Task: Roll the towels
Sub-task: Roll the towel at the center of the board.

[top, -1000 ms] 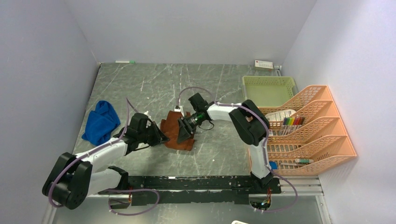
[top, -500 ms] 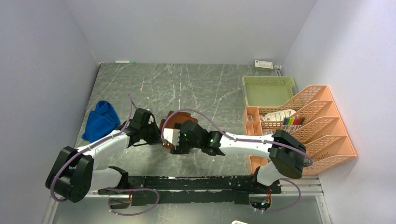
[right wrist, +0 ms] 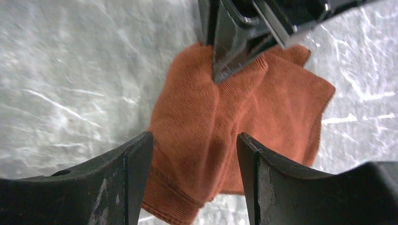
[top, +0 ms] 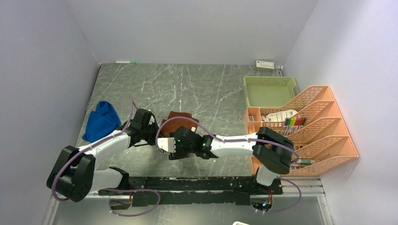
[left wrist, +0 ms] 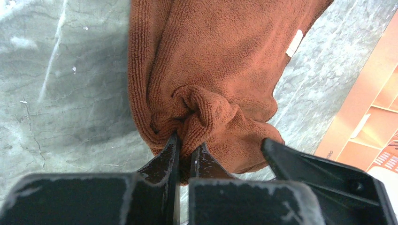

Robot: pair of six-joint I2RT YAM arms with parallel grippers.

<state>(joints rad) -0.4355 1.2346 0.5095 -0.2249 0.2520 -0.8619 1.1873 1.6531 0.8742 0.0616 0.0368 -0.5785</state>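
Observation:
The rust-brown towel (top: 179,118) lies bunched at the table's middle. My left gripper (left wrist: 185,143) is shut on a puckered fold at the near edge of that towel (left wrist: 220,61). My right gripper (right wrist: 195,140) is open, low over the table on the towel's near side. A hemmed corner of the brown towel (right wrist: 220,122) sits between its fingers (right wrist: 136,164) without being pinched. The left gripper's finger (right wrist: 230,51) shows at the far side of the cloth. The blue towel (top: 101,122) lies crumpled at the left, away from both grippers.
A green basket (top: 270,90) stands at the back right. An orange tiered file rack (top: 305,131) with small items runs along the right edge. The right arm (top: 230,140) stretches low across the front of the table.
The right arm swung from the towel's far right side down to its near side, stretched low, with its jaws opened wider. The left gripper stayed almost still, holding the towel.

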